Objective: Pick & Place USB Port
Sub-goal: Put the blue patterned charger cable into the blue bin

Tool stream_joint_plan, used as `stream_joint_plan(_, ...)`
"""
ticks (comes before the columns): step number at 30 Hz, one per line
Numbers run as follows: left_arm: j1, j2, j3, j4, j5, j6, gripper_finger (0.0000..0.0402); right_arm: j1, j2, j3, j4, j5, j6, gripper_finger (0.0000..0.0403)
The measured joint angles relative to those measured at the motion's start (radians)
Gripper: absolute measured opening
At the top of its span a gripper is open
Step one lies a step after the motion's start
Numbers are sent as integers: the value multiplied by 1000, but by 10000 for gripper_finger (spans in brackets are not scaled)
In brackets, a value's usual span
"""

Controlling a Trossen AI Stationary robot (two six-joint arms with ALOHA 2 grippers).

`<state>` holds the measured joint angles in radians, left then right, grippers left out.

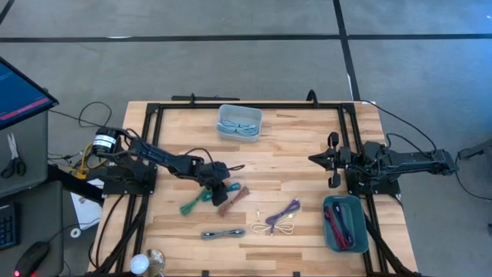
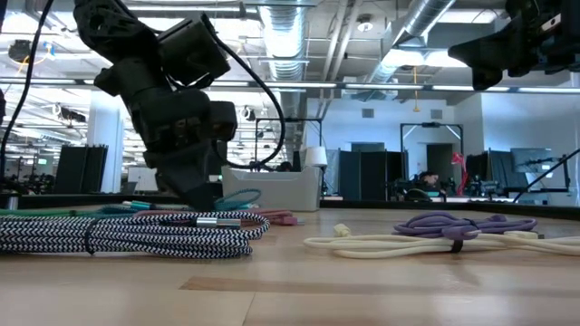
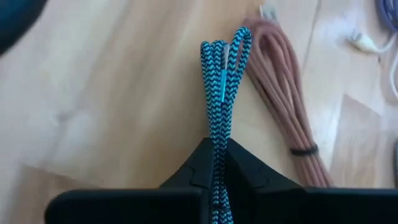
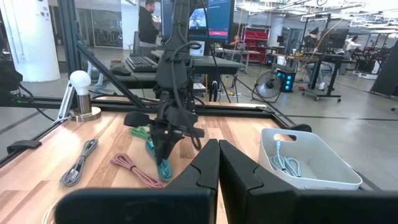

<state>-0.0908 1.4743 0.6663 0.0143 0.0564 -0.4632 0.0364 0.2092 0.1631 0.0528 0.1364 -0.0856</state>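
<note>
My left gripper (image 1: 221, 185) is over the middle of the table, pointing down, shut on a coiled teal-and-black braided USB cable (image 3: 222, 68). A brown cable bundle (image 3: 281, 87) lies right beside it, and a green cable (image 1: 195, 202) lies toward the near-left. In the right wrist view the left gripper (image 4: 165, 144) shows with the teal cable (image 4: 163, 167) below it. My right gripper (image 4: 218, 157) is shut and empty, waiting above the table's right side (image 1: 321, 159). My left gripper pinches the teal braided cable bundle between its two fingers, several strands at once (image 3: 218, 146). The fingers come from above and lie along the bundle. Its folded end (image 3: 225, 46) sticks out past the fingertips toward the table. Whether that end rests on the wood I cannot tell.
A grey bin (image 1: 240, 123) holding a cable stands at the far middle. A teal bin (image 1: 344, 224) with red cables sits at the near right. Purple (image 1: 284, 215), white (image 1: 278, 228) and black-and-white (image 1: 223, 233) cable bundles lie on the near half. A black frame (image 1: 150, 154) borders the table.
</note>
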Motion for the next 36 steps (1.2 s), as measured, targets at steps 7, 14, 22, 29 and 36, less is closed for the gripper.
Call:
stream_joint_plan(7,45,-96,-1,43,-3,77,16,0,0,0,3,0,-2,0)
stream_joint_plan(14,74,-262,0,127,-6,223,16,0,0,0,-1,111,9,0)
stream_joint_plan(22,118,-363,1,239,-12,414,16,0,19,0,11,205,61,11)
stream_joint_plan(29,221,-353,1,240,23,433,16,-16,106,0,57,209,61,62)
stream_joint_plan(36,306,-353,1,265,106,430,16,-106,267,0,134,165,76,87)
